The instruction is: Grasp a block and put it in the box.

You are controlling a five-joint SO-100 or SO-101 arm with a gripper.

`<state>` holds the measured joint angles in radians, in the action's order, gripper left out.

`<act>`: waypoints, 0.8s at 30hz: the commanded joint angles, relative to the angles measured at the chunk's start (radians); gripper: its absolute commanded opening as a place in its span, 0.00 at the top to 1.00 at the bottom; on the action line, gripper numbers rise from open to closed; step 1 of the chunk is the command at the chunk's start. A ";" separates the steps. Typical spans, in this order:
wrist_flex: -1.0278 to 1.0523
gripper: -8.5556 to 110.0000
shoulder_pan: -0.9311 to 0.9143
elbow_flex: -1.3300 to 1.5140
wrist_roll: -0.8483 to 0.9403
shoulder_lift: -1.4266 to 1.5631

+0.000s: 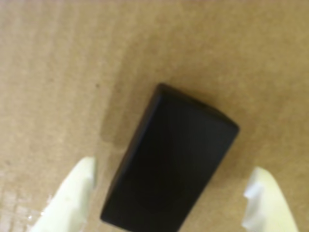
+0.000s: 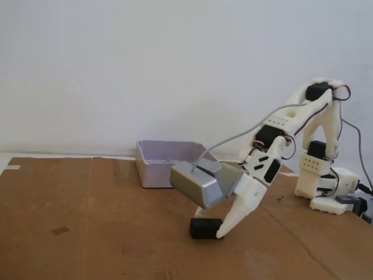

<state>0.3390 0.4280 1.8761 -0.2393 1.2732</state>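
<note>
Black and matte, the block (image 1: 169, 164) lies on the cardboard-covered table (image 1: 58, 63) between the spread white fingertips (image 1: 72, 198) of the gripper (image 1: 169, 203), neither visibly touching it; the box (image 2: 169, 163) sits behind the gripper.

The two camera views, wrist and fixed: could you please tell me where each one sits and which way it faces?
Wrist view: rides on the arm and looks down at the cardboard surface; the black block lies between the two pale fingertips of the open gripper.
Fixed view: stands low at the table's side, facing the white wall; it shows the whole arm, the gripper lowered at the block, and the box behind.
Shared: the block, the gripper and the cardboard.
</note>
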 commanded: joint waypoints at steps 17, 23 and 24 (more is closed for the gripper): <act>-0.014 0.61 -0.003 -0.109 0.005 -0.015; -0.015 0.66 -0.003 -0.109 0.005 -0.015; -0.015 0.68 -0.003 -0.109 0.005 -0.015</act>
<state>0.3390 0.4310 1.8669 -0.2316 1.2272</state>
